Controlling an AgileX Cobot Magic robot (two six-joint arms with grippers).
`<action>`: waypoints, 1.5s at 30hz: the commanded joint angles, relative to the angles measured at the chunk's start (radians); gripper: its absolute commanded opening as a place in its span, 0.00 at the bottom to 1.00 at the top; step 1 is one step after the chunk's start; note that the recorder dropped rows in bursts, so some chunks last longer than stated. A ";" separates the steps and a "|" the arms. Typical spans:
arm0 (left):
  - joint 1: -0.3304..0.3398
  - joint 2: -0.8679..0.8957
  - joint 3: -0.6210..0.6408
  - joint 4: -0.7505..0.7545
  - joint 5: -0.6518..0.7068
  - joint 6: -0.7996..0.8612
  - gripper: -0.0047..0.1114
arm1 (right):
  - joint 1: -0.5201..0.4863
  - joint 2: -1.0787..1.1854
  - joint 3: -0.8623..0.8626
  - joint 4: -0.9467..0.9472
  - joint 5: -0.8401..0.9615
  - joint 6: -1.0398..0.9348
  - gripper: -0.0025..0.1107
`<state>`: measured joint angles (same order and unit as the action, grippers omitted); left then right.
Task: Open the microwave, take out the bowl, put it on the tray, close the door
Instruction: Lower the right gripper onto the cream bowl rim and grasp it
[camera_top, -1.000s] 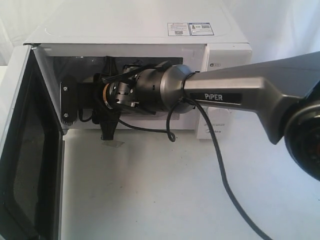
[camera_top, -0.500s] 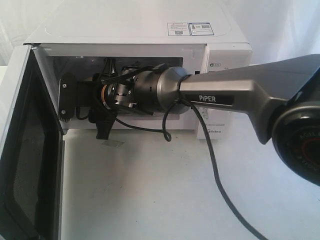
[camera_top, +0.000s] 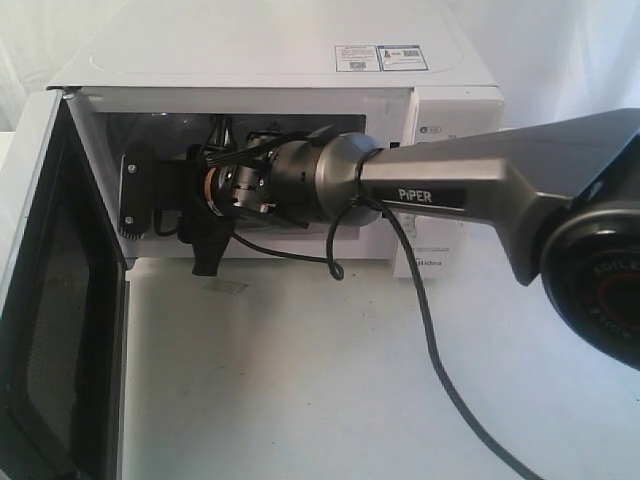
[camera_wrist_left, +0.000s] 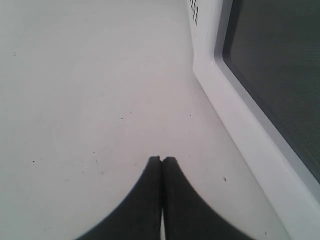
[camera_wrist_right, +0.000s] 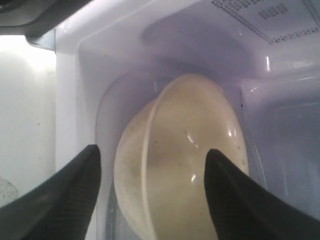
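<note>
The white microwave (camera_top: 270, 60) stands with its door (camera_top: 55, 300) swung wide open to the left. My right arm reaches into the cavity, and its body hides the bowl in the exterior view. In the right wrist view the cream bowl (camera_wrist_right: 190, 165) sits on the glass turntable. My right gripper (camera_wrist_right: 152, 150) is open. One finger is outside the bowl's wall and the other is over its inside, so the rim lies between them without visible contact. My left gripper (camera_wrist_left: 161, 160) is shut on nothing, well above the table beside the door's dark window (camera_wrist_left: 280, 75).
The open door (camera_wrist_left: 235, 120) stands as a wall along the left of the white table (camera_top: 300, 380). The right arm's black cable (camera_top: 430, 330) trails across the table. A bit of tape (camera_top: 225, 287) lies before the cavity. No tray is in view.
My right arm has edged slightly left, deeper into the cavity, then almost stopped. The door has not moved.
</note>
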<state>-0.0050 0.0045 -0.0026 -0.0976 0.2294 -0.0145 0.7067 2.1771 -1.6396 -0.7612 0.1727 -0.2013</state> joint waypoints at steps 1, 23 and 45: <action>-0.004 -0.005 0.003 -0.006 0.003 -0.002 0.04 | -0.020 0.001 -0.005 -0.002 -0.018 0.005 0.52; -0.004 -0.005 0.003 -0.006 0.003 -0.002 0.04 | -0.019 0.088 -0.092 0.000 -0.002 0.005 0.52; -0.004 -0.005 0.003 -0.006 0.003 -0.002 0.04 | -0.015 0.088 -0.094 0.000 0.121 0.005 0.02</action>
<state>-0.0050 0.0045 -0.0026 -0.0976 0.2294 -0.0145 0.6970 2.2646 -1.7304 -0.7612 0.2754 -0.2013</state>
